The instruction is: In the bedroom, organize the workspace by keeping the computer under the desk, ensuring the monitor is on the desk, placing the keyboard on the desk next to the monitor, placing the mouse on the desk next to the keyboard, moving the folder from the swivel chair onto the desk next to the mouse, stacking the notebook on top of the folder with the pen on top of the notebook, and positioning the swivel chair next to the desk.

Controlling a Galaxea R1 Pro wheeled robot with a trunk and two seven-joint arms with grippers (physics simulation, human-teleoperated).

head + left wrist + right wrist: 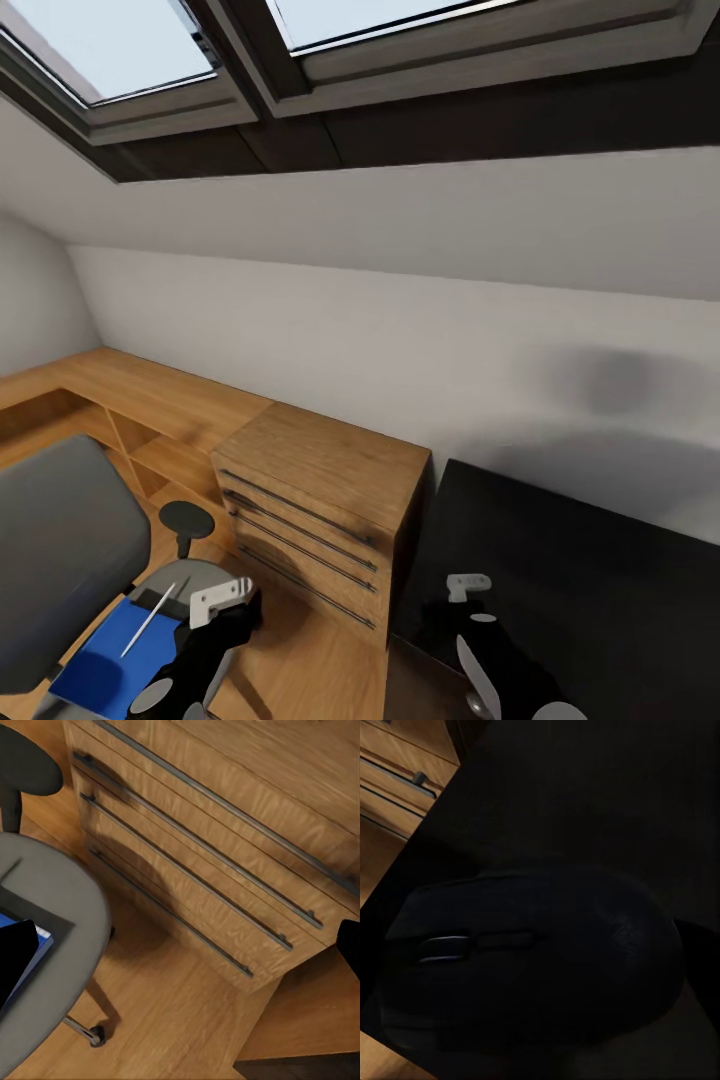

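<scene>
The swivel chair (60,540) stands at the lower left, its grey seat (67,892) carrying the blue folder (115,655). A thin pale pen (150,618) lies on the folder. My left gripper (235,615) hovers over the seat's near edge, open, its black fingertips (15,960) wide apart and empty. A sliver of the folder (41,945) shows beside one fingertip. My right gripper (450,615) is over the corner of the glossy black desk (600,600), shut on the dark mouse (532,960), which sits just above the desk top (622,795).
A light wooden drawer cabinet (320,500) with long bar handles (195,870) stands between chair and desk. Low wooden shelving (120,400) runs along the sloped white wall. A black chair armrest (187,520) rises beside the cabinet. Skylights are overhead.
</scene>
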